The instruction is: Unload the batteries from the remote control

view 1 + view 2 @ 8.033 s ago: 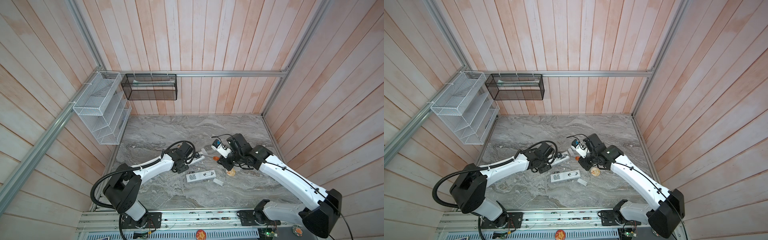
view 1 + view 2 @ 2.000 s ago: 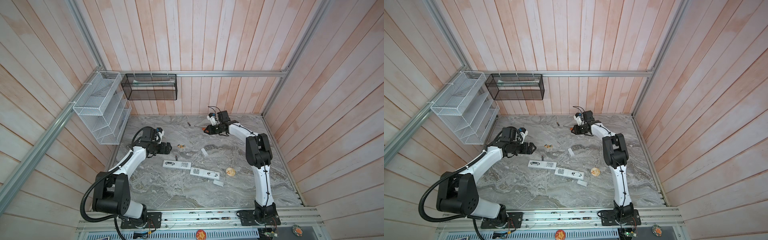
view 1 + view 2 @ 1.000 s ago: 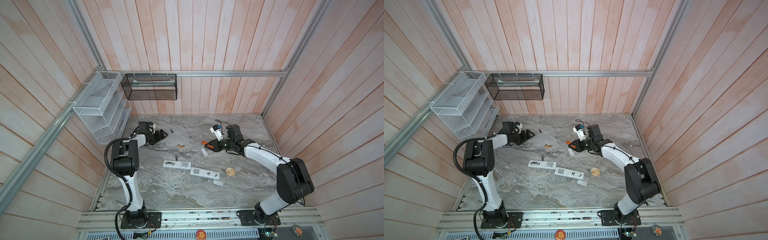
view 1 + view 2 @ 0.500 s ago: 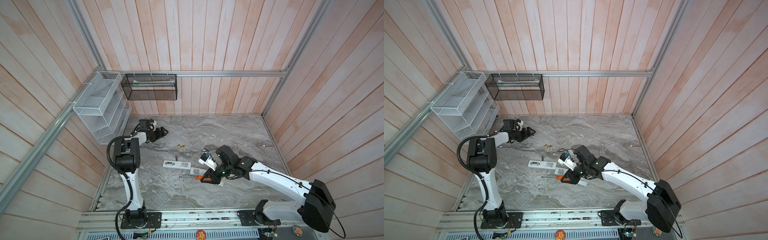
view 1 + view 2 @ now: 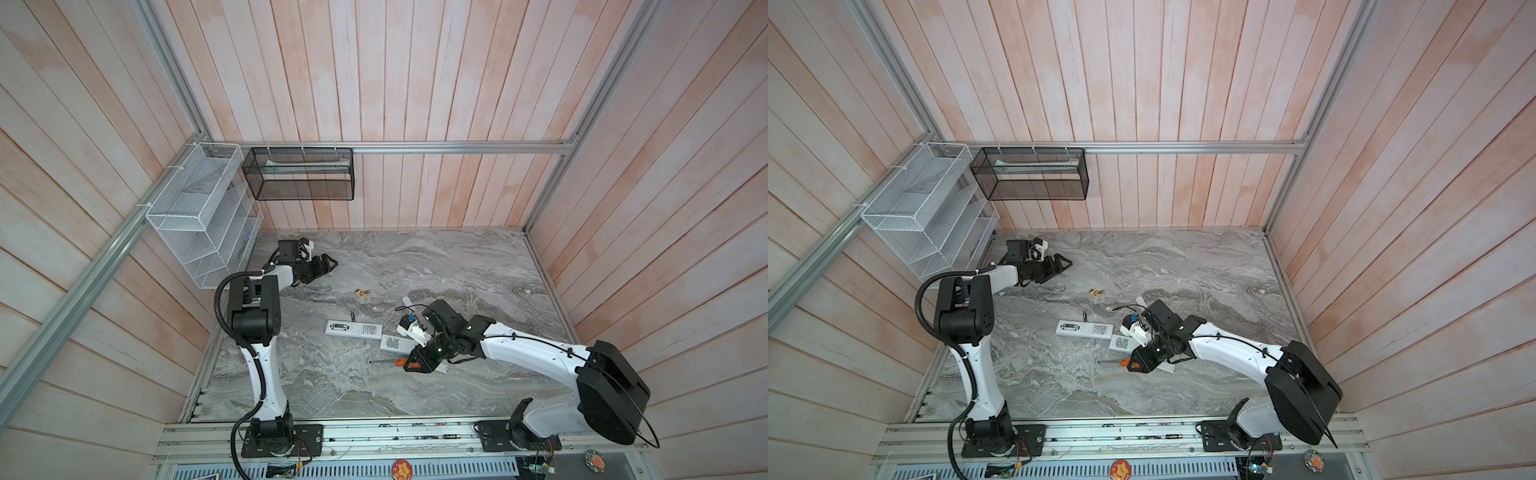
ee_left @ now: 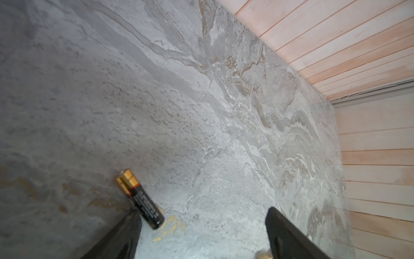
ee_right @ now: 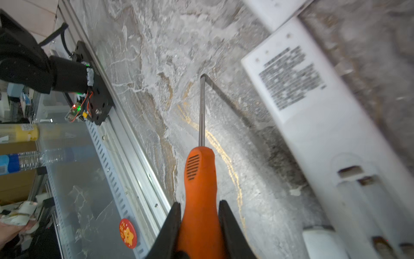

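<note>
**Right gripper [image 7: 199,203] holds screwdriver [image 7: 199,175] off target; left gripper [image 6: 203,213] idle**

The right gripper is clamped on the screwdriver's orange handle. The blade points over the table [image 7: 145,56], beside the remote [image 7: 313,112] rather than at it. The remote lies back up with its bay [image 7: 358,190] uncovered; no cells sit in it.

The left gripper stands wide open and empty at the far left corner. A battery [image 6: 140,199] lies on the table just beside one finger. A second battery [image 5: 352,316] lies just beside the other remote [image 5: 353,329].

Recommendation: swing the blade to the other remote's bay, seat the tip under a cell's spring end and lever gently. The left gripper is well apart; bringing it over to pin that remote would likely stop skidding.
</note>
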Controlling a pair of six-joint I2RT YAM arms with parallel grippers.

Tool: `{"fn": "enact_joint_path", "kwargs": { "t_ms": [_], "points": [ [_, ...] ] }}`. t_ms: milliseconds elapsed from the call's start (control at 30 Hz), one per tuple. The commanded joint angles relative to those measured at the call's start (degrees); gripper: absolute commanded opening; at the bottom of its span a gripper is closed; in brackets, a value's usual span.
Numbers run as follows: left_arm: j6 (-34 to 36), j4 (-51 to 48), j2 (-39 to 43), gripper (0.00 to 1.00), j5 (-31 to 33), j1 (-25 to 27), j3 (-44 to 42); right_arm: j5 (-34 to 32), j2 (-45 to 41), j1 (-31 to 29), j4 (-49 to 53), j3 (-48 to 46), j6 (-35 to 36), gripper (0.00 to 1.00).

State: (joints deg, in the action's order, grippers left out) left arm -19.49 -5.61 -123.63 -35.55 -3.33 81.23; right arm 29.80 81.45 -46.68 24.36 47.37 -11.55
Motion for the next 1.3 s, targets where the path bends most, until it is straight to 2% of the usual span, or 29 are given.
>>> {"fn": "enact_joint_path", "kwargs": {
  "t_ms": [0,267,367,500,700,867,1000,1267],
  "points": [
    [1.3,-2.1,0.1,0.9,0.0,0.0,-2.0,-7.1,2.9,1.8,0.7,2.0,-2.7,0.0],
    [0.9,-2.5,6.0,0.91,0.4,0.0,-6.9,-12.7,5.3,3.5,1.4,6.2,-2.9,0.0],
    [0.7,-3.6,11.1,0.92,1.1,0.0,-11.6,-13.8,5.8,4.6,1.3,7.3,-2.7,0.0],
    [-1.5,-2.5,20.2,0.93,0.7,0.2,-22.2,-12.8,5.8,5.2,1.3,8.3,-1.4,0.0],
    [-6.3,1.6,33.3,0.92,-0.6,0.6,-37.3,-10.3,4.5,-1.1,2.9,12.7,-2.8,0.0],
    [-6.7,0.2,43.0,0.92,1.1,1.3,-42.9,-9.8,8.7,-4.5,6.0,17.5,-5.6,0.0],
    [-6.6,0.3,45.6,0.92,0.9,1.3,-44.8,-8.8,12.7,-4.7,6.8,21.0,-8.2,0.0],
    [-6.3,2.5,45.1,0.91,-0.2,1.4,-47.2,-7.4,19.5,-6.1,7.6,28.2,-9.7,0.0]
  ]
}}
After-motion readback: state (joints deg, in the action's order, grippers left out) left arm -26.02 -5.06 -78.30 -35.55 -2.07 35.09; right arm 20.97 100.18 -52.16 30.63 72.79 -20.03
